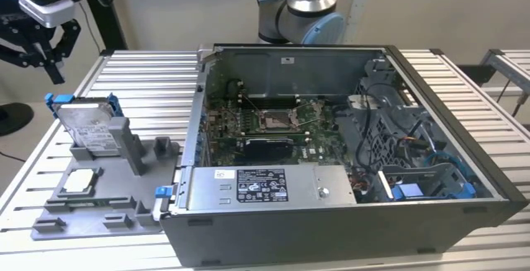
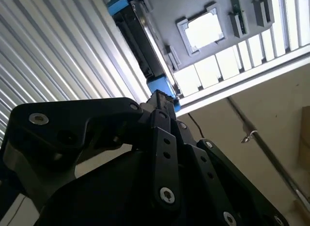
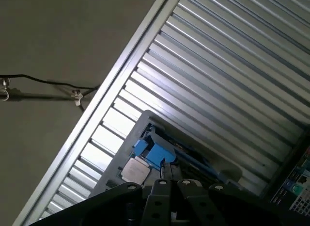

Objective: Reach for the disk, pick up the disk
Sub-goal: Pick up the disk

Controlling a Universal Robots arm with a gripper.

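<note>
Claw (image 1: pixel 51 72) hangs above the disk (image 1: pixel 87 125), clear of it. The tips look pressed together with nothing in them, and both wrist views agree. The disk stands on edge, leaning back in the grey holder (image 1: pixel 126 142), just below the claw and a bit toward the PC case (image 1: pixel 348 221) side. In the second wrist view you're looking along the disk's thin top edge (image 2: pixel 140 41), with a blue bracket (image 2: pixel 162 85) end right by the tips. My read is that you'll need to open wide before dropping. Square the jaws across the two flat faces, not the blue ends, and come down along the disk's lean so you don't lever it against the holder. Grab high on the metal body, since the holder covers the lower corner. The square chip (image 1: pixel 79 181) lies flat further out on the same grey fixture, so ignore it. There is a white label on the disk face and a white sticker (image 1: pixel 260 185) on the long grey box inside the case. Both carry print, but it's too small to read here. The slatted counter (image 1: pixel 149 79) has no markings.
</note>
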